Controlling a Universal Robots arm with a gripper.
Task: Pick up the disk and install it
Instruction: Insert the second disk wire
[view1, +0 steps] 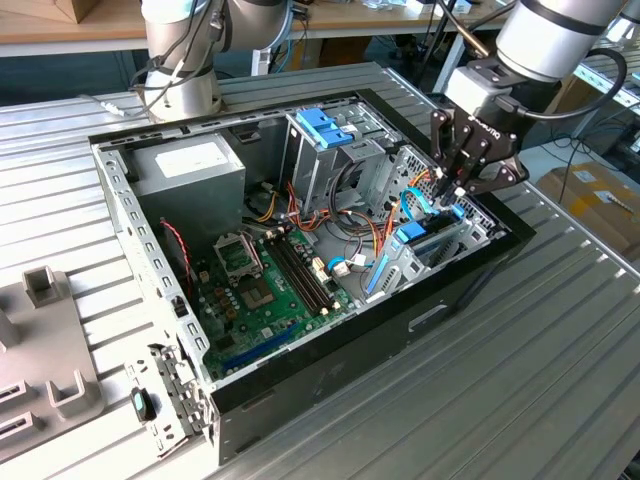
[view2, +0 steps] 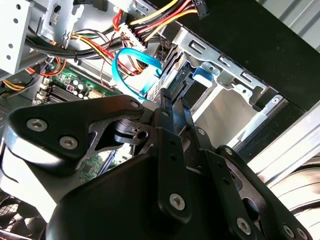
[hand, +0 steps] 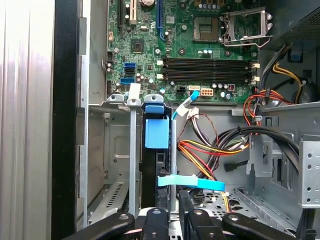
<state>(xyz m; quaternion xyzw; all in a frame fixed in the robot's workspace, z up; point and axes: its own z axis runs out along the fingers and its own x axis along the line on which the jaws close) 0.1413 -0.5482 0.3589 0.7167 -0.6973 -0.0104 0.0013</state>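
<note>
On the ribbed table (view1: 560, 330), the gripper (view1: 455, 190) hovers just above the disk (hand: 156, 165) upright in its bay.

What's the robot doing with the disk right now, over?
Gripper down at the drive bay, close over the disk. Disk on edge in its slot. Blue flat cable crossing right beside it.

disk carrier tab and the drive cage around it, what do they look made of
The disk carrier tab looks like moulded plastic: uniform light blue, matte, soft edges. The drive cage looks like bare sheet metal, probably steel: dull silver-grey, thin folded walls, punched holes. The tool hovers just above the disk.
</note>
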